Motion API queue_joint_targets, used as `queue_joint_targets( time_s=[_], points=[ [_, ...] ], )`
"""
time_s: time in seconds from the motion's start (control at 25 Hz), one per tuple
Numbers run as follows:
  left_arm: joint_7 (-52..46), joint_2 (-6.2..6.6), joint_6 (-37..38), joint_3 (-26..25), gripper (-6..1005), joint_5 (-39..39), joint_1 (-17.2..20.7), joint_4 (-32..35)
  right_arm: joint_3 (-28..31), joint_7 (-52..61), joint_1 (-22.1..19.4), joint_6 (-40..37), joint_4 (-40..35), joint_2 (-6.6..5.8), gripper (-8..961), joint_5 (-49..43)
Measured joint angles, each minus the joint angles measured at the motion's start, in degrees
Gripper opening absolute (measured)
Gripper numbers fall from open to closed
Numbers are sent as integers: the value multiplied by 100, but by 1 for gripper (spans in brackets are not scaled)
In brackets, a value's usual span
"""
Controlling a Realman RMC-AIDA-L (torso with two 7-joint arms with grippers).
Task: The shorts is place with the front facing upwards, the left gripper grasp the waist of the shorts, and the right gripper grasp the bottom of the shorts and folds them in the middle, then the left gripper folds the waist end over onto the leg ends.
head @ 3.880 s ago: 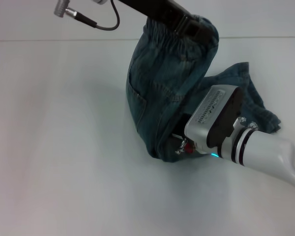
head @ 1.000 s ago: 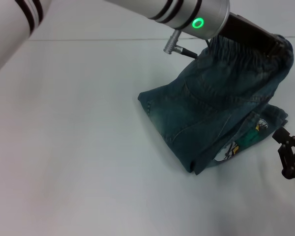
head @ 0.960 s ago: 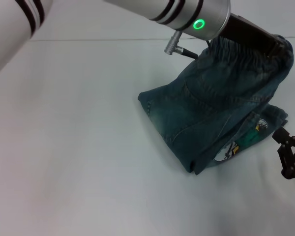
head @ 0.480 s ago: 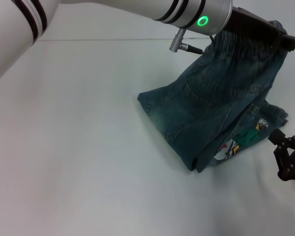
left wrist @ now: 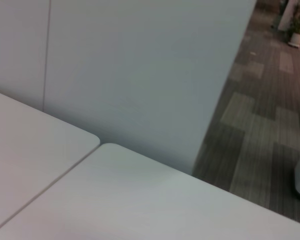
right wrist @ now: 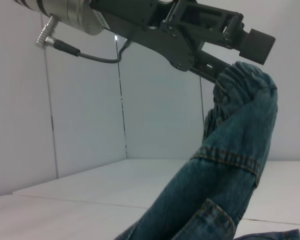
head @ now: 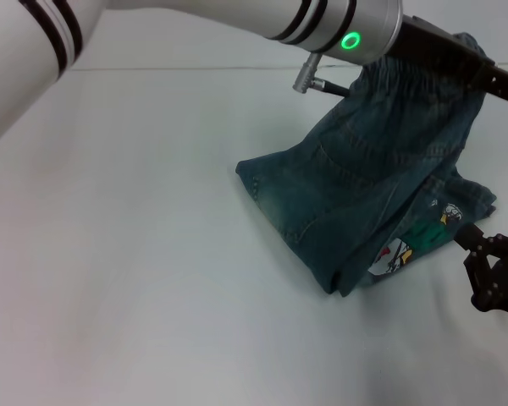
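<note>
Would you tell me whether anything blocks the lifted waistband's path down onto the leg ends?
Nothing visible does. The left gripper is letting go of the gathered denim waistband above the blue denim shorts; the closed right gripper sits beside the shorts, off the fabric.

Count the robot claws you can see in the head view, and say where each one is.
2. The left claw is raised at the far right, letting go of the waist of the shorts. The right claw sits low by the table, closed beside the leg ends.
</note>
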Motion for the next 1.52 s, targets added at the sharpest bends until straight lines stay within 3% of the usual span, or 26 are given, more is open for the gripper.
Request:
queue_joint_targets(
  time_s=[0.04,0.28,0.44,0.76,0.88,1.08,1.28,1.52],
  points=[
    [1,0,0,45,883,-1,0,5,0,0,-1,1,4,1,18,0],
    [27,55,19,485,921,208,-2,133,-1,0,-7,-14,27,4,25,0],
    [64,31,-15,714,921,617,3,255,-1,0,7,-15,47,4,30,1],
    [97,8,-489,1545,922,668,19,403,0,0,30,-40,78,4,40,1],
    [98,9,-599,1555,922,660,112,590,0,0,31,-43,104,4,43,1],
    [261,18,-614,1156,922,579,868,1466,28,26,30,-142,122,-12,49,16],
    [1090,41,-338,719,921,-235,2274,2508,9,607,73,-260,-214,-41,55,17],
    [2327,44,944,-443,921,-1519,3595,2588,-385,1802,155,-381,-1153,-41,62,-3]
  ],
)
